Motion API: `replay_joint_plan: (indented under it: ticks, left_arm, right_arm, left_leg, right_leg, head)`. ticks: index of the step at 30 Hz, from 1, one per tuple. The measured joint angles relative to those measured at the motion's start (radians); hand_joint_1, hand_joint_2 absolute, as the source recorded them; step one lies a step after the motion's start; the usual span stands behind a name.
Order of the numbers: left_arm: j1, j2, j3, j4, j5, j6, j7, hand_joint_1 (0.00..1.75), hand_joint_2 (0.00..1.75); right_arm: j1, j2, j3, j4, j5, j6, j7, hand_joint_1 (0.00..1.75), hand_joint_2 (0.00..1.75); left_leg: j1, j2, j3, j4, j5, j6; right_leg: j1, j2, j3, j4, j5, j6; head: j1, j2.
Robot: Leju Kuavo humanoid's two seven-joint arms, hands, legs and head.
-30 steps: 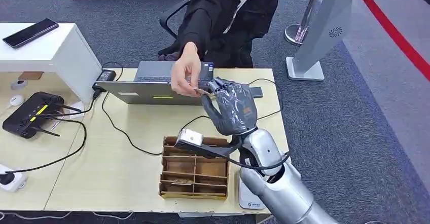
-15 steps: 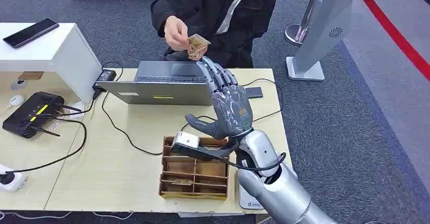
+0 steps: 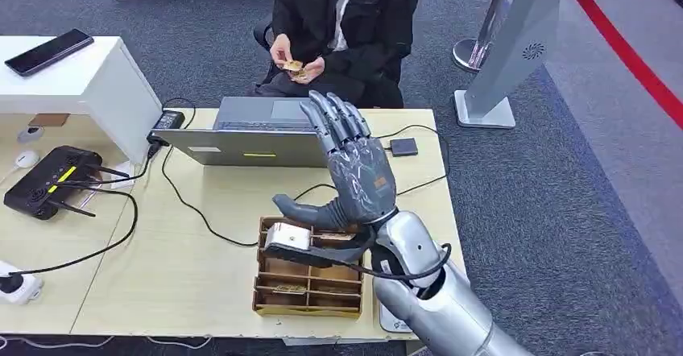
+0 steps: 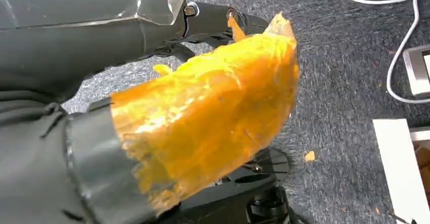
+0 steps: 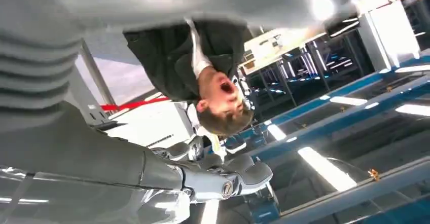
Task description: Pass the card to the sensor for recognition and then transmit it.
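My right hand (image 3: 348,171) is raised over the middle of the table, fingers spread and thumb out, holding nothing. The small tan card (image 3: 292,68) is in both hands of the seated person (image 3: 346,18) beyond the table's far edge, well clear of my hand. The white sensor (image 3: 288,236) sits on a black arm just below my thumb, above the cardboard box. In the right wrist view the hand (image 5: 223,176) has extended, empty fingers. In the left wrist view my left hand (image 4: 203,117) is wrapped in orange and hangs over dark carpet; its dark fingers are extended.
A divided cardboard box (image 3: 306,279) stands at the table's near edge. A half-open laptop (image 3: 250,134) lies at the far edge, with a black router (image 3: 44,183) and cables to the left. A small black square (image 3: 403,146) lies to the right. A phone (image 3: 48,51) rests on the white shelf.
The person took the card from my right hand's fingertips and drew it back to their lap. My right hand spread its fingers wide and stayed raised, drifting slightly left.
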Motion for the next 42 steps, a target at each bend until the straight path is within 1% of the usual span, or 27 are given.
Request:
replay_joint_plan:
  ticks: [15,24,27,32,39,40,42]
  left_arm:
    - [0.016,0.000,0.000,0.000,0.035,0.009,-0.023,0.00,0.00]
    - [0.017,0.000,0.000,0.000,0.035,0.009,-0.024,0.00,0.00]
    - [0.019,0.000,0.000,0.000,0.039,0.012,-0.036,0.00,0.00]
    - [0.033,0.004,0.001,0.000,0.064,0.023,-0.058,0.00,0.00]
    - [0.045,0.006,0.002,0.000,0.090,0.029,-0.076,0.00,0.00]
    - [0.046,0.006,0.002,0.000,0.091,0.029,-0.076,0.00,0.00]
    - [0.048,0.007,0.002,0.000,0.094,0.030,-0.076,0.00,0.00]
  right_arm:
    - [0.086,-0.032,0.032,-0.077,-0.025,-0.036,-0.041,0.00,0.00]
    - [0.097,-0.041,0.038,-0.090,-0.027,-0.038,-0.042,0.00,0.00]
    - [0.105,-0.043,0.038,-0.095,-0.030,-0.045,-0.047,0.00,0.00]
    - [0.159,-0.056,0.038,-0.116,-0.053,-0.083,-0.071,0.00,0.00]
    - [0.249,-0.079,0.041,-0.124,-0.066,-0.116,-0.092,0.00,0.00]
    - [0.259,-0.082,0.041,-0.123,-0.066,-0.120,-0.094,0.00,1.75]
    - [0.278,-0.087,0.041,-0.121,-0.066,-0.123,-0.096,0.00,1.75]
  left_leg:
    - [0.000,0.000,0.000,0.000,0.000,0.000]
    - [0.000,0.000,0.000,0.000,0.000,0.000]
    - [0.000,0.000,0.000,0.000,0.000,0.000]
    - [0.000,0.000,0.000,0.000,-0.001,0.000]
    - [0.000,0.000,-0.001,0.000,-0.001,0.000]
    - [0.000,0.000,0.000,0.000,-0.001,0.000]
    - [0.000,0.000,-0.001,0.000,-0.001,0.000]
  right_leg:
    - [0.000,0.000,0.000,0.000,0.000,0.000]
    - [0.000,0.000,0.000,0.000,0.000,0.000]
    - [0.000,0.000,0.000,0.000,0.000,0.000]
    - [0.000,0.000,-0.001,0.000,-0.001,0.000]
    - [0.000,0.000,-0.001,0.000,-0.001,0.000]
    - [0.000,0.000,-0.001,0.000,-0.001,0.000]
    - [0.000,0.000,-0.001,0.000,-0.001,0.000]
  head:
    - [0.000,0.000]
    - [0.000,0.000]
    - [0.000,0.000]
    - [0.000,0.000]
    - [0.000,0.000]
    - [0.000,0.000]
    - [0.000,0.000]
